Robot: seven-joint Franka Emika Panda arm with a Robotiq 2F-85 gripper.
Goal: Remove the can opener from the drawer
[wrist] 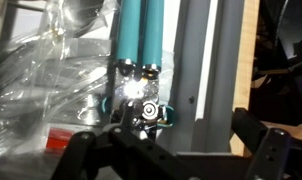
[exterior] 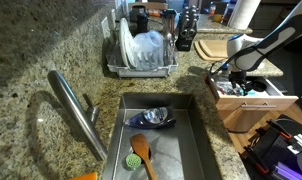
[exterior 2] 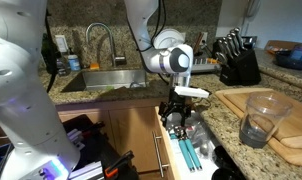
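Observation:
The drawer [exterior 2: 163,150] is pulled open below the granite counter; it also shows in an exterior view [exterior: 276,100]. Its sides are tan wood and its inside is white. The can opener [wrist: 141,50] lies in it, with two teal handles and a shiny metal head [wrist: 143,108]. Its teal handles show in an exterior view [exterior 2: 189,153]. My gripper [wrist: 166,142] hangs just above the opener's head with its fingers spread wide and empty. It shows in both exterior views [exterior: 231,76] [exterior 2: 180,110]. Clear plastic items lie beside the opener.
A steel sink [exterior: 196,130] holds a wooden spoon [exterior: 141,153] and a dark blue bottle, with a faucet [exterior: 76,110] beside it. A dish rack [exterior: 141,50] stands behind. A knife block [exterior 2: 236,60] and a cutting board [exterior 2: 291,135] with a glass [exterior 2: 259,118] sit on the counter.

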